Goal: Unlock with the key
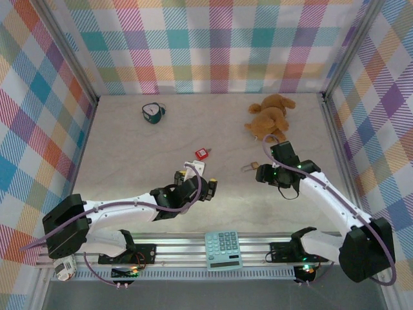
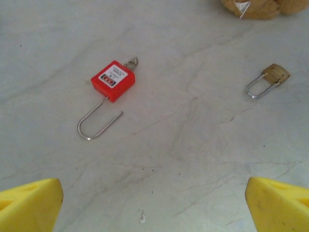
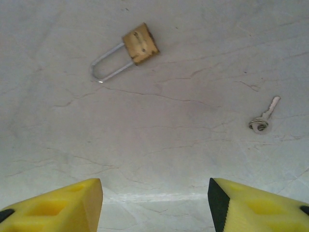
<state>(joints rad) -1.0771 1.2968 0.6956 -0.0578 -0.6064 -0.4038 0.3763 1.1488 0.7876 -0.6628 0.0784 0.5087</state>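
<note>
A calculator (image 1: 224,250) lies at the table's (image 1: 129,148) near edge, well short of the brass padlock (image 1: 250,167) and a little left of it. The left gripper (image 1: 208,187) hovers left of the brass padlock and slightly nearer, its yellow jaws wide apart and holding nothing. The right gripper (image 1: 261,173) sits just right of the brass padlock, with its jaws likewise apart and empty.

In the right wrist view, the key (image 3: 263,118) lies flat on the table, right of the brass padlock (image 3: 126,52) and clear of it, and nothing touches it. The red padlock (image 1: 202,154) lies left of the brass padlock and a little farther back, its shackle swung open. A teddy bear (image 1: 270,116) lies beyond the brass padlock.
</note>
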